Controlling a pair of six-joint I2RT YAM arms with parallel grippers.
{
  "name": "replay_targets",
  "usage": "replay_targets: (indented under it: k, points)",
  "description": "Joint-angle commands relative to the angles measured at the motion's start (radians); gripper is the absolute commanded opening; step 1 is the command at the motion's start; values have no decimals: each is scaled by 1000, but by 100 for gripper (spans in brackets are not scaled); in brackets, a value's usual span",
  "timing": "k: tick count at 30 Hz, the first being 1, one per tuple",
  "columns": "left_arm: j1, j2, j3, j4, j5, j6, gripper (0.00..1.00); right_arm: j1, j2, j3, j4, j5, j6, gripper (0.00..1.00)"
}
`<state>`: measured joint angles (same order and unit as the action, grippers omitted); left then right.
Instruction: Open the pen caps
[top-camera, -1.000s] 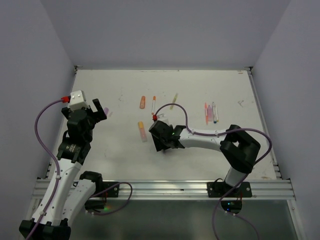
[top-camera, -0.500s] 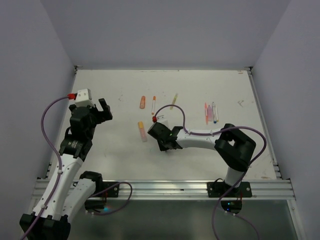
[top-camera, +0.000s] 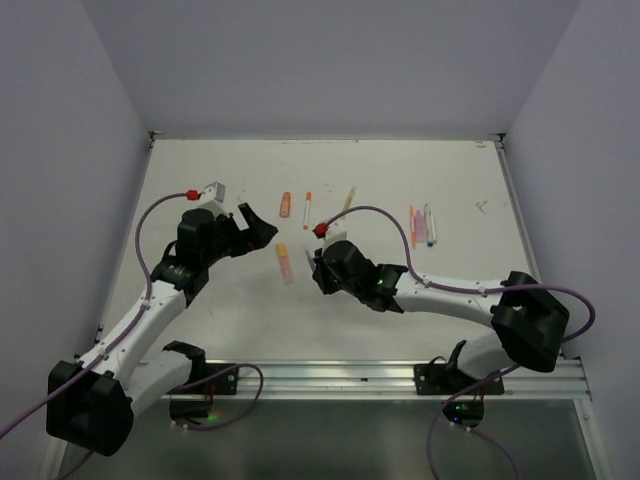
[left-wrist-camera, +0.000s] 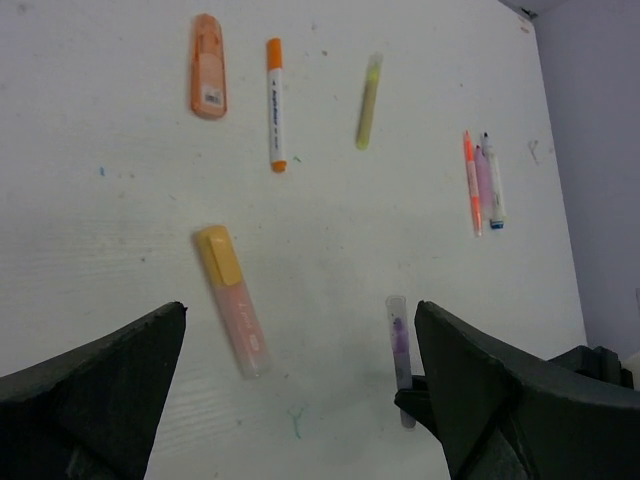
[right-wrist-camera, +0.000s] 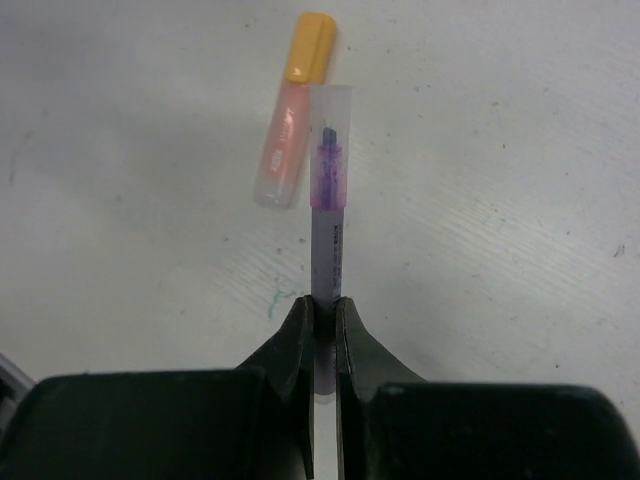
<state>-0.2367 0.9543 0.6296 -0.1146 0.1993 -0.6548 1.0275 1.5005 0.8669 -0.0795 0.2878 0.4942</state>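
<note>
Now the right hand (right-wrist-camera: 322, 328) pinches the lilac pen (right-wrist-camera: 329, 235), while the left hand (top-camera: 256, 224), spread wide, has swung inward.

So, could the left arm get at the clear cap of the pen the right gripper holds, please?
Probably yes. The right gripper pinches the purple-tipped pen by its body, leaving the clear cap sticking out free, and the open left gripper faces it; only the yellow-capped highlighter lies close.

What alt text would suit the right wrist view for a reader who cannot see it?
The right gripper is shut on a slim pen whose clear cap covers a purple tip, pointing away from the camera. Left of its capped end, a pink highlighter with a yellow cap lies on the white table.
</note>
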Motion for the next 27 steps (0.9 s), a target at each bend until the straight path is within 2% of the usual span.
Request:
replay_targets:
  k: [1, 2, 4, 6, 7, 11, 16, 17, 24, 27]
  points:
    - [-105, 40, 2, 150, -41, -118, 100, 2, -72, -64, 263, -79, -59, 0]
    - [-165, 52, 4, 159, -78, -129, 98, 2, -91, -74, 300, -94, -62, 0]
    - [-206, 81, 2, 196, -93, -160, 96, 2, -103, -98, 331, -104, -63, 0]
    - [-265, 113, 5, 234, -145, -178, 88, 2, -127, -118, 372, -117, -69, 0]
    - [-272, 113, 7, 234, -153, -178, 88, 2, -128, -118, 373, -118, -69, 0]
    - [-315, 155, 27, 240, -187, -184, 75, 2, -132, -127, 389, -124, -68, 0]
    - [-375, 204, 42, 225, -259, -189, 70, 2, -132, -131, 399, -124, -68, 0]
    - [-381, 208, 41, 225, -268, -192, 65, 2, -131, -131, 399, -122, -68, 0]
    - [-405, 219, 44, 230, -307, -193, 50, 2, -120, -131, 402, -119, -69, 0]
    - [-409, 221, 47, 236, -313, -193, 40, 2, -114, -129, 403, -118, -69, 0]
